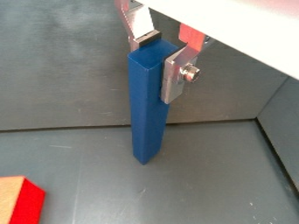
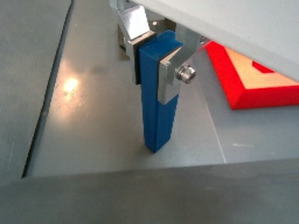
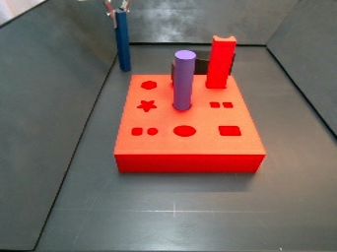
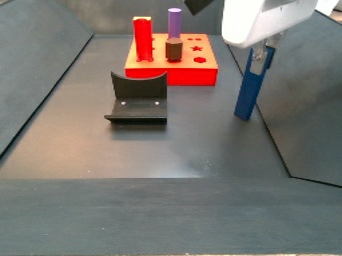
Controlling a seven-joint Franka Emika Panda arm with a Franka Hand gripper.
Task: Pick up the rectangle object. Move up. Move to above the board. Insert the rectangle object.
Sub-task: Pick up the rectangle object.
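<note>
The rectangle object, a tall slim dark-blue bar (image 1: 146,109), stands upright near the grey wall, its lower end at the floor; it also shows in a wrist view (image 2: 156,96) and in both side views (image 3: 122,44) (image 4: 247,90). My gripper (image 1: 160,57) is shut on its top end, one silver finger pressed against each side, as the wrist view (image 2: 155,57) also shows. In the side views the gripper (image 3: 116,8) (image 4: 254,52) sits over the bar. The red-orange board (image 3: 198,143) (image 4: 203,72) lies apart from the bar; its edge shows in both wrist views (image 1: 17,199) (image 2: 251,83).
A purple cylinder (image 3: 183,79) (image 4: 174,30) and a red block (image 3: 220,61) (image 4: 140,38) stand in the board. The dark fixture (image 4: 138,97) stands on the floor in front of the board. Grey walls enclose the floor, one close beside the bar.
</note>
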